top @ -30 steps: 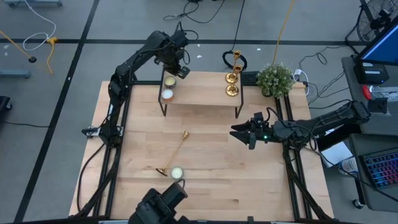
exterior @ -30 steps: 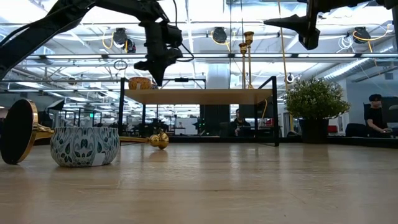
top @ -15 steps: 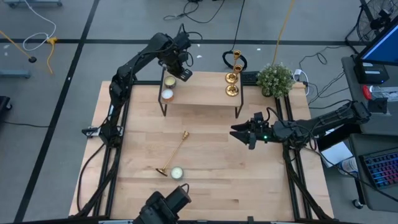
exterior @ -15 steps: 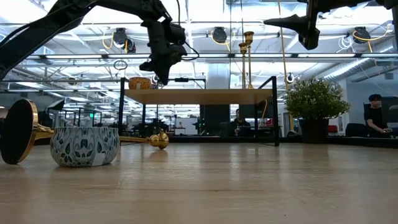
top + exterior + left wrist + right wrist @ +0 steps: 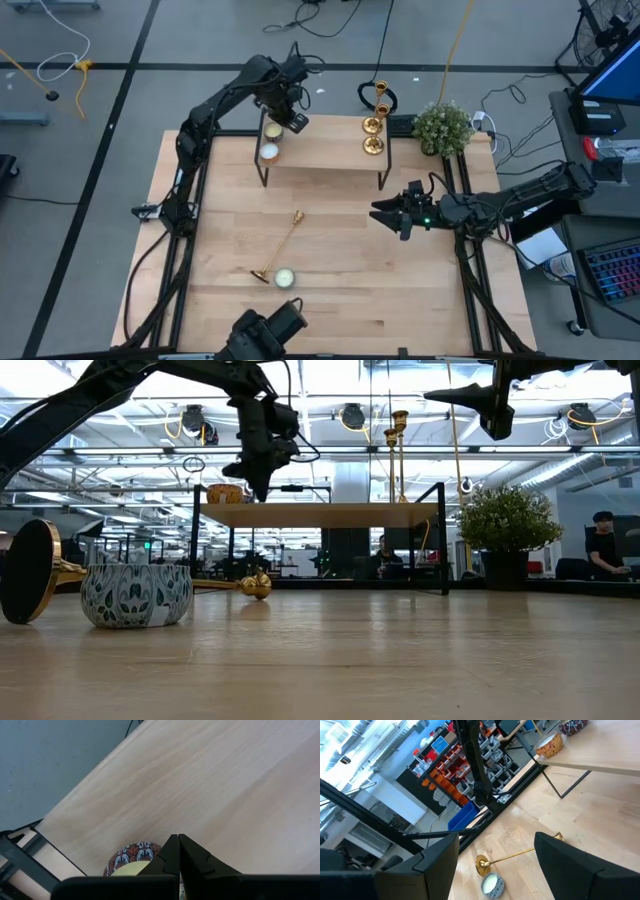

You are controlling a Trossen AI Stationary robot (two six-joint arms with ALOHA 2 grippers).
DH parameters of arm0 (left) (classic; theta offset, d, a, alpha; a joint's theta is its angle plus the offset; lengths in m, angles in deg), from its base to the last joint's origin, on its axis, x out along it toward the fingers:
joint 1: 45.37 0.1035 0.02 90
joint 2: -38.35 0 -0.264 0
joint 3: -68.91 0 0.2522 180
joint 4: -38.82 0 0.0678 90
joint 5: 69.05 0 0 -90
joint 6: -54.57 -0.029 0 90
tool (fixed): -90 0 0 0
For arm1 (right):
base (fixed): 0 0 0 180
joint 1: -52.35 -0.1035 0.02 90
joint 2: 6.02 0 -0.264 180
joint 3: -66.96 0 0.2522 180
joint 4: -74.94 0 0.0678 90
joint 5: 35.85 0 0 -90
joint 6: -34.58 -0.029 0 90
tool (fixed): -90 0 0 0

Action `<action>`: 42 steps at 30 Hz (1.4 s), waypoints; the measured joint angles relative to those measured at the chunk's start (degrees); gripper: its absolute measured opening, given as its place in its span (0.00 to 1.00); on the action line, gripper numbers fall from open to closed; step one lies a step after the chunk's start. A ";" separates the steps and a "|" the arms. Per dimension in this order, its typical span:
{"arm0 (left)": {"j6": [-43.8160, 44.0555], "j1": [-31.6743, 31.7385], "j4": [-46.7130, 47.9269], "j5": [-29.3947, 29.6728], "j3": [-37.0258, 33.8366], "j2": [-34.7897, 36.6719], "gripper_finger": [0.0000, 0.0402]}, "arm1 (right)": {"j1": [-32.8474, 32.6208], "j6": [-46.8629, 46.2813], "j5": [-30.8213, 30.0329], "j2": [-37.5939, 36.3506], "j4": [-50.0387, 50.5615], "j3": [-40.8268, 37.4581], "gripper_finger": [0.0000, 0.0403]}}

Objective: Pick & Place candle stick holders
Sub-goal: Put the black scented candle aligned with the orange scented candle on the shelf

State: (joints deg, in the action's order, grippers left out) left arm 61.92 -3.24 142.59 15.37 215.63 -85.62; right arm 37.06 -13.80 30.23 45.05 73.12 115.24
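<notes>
1. Holders: three slender, shiny gold pieces, each with a thin stem, round flared base and small cup top.
2. Fallen holder (image 5: 279, 250): lies on its side on the worktop, stem diagonal, base toward the near edge, cup end pointing at the shelf.
3. Rear holder (image 5: 378, 100) and front holder (image 5: 373, 140): both upright at the raised wooden shelf's right end, close together.
</notes>
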 joint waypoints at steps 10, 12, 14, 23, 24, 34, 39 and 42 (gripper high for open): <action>-0.87 -0.75 0.01 2.63 -1.00 -0.02 0.00 | 0.00 -0.17 0.16 0.00 0.00 0.00 0.64; -0.87 -0.49 -0.03 2.70 -1.00 -0.02 0.00 | 0.00 -0.17 0.15 0.00 0.00 0.00 0.64; -0.92 -0.27 0.01 2.69 -1.00 -0.02 0.00 | 0.00 -0.17 0.17 0.00 0.00 0.00 0.64; -1.42 -0.22 -0.01 3.05 -1.02 -0.02 0.00 | 0.00 -0.04 0.16 0.00 0.00 0.00 0.64; -1.43 -0.20 -0.02 3.09 -1.02 -0.02 0.00 | 0.00 -0.04 0.13 0.00 0.00 0.00 0.64; -1.66 -0.18 -0.01 3.07 -1.02 -0.02 0.00 | 0.00 -0.04 0.04 0.00 0.00 0.00 0.64; -1.92 -0.14 -0.06 4.81 1.20 0.06 0.00 | 0.00 -0.02 -0.01 0.00 0.00 0.00 0.64; 1.17 0.72 -0.70 5.05 1.78 1.47 0.00 | 0.00 -0.02 -0.03 0.00 0.00 0.00 0.64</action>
State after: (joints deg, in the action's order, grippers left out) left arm 63.10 -2.53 141.89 20.41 217.41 -84.15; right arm 37.06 -13.82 30.20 45.05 73.12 115.24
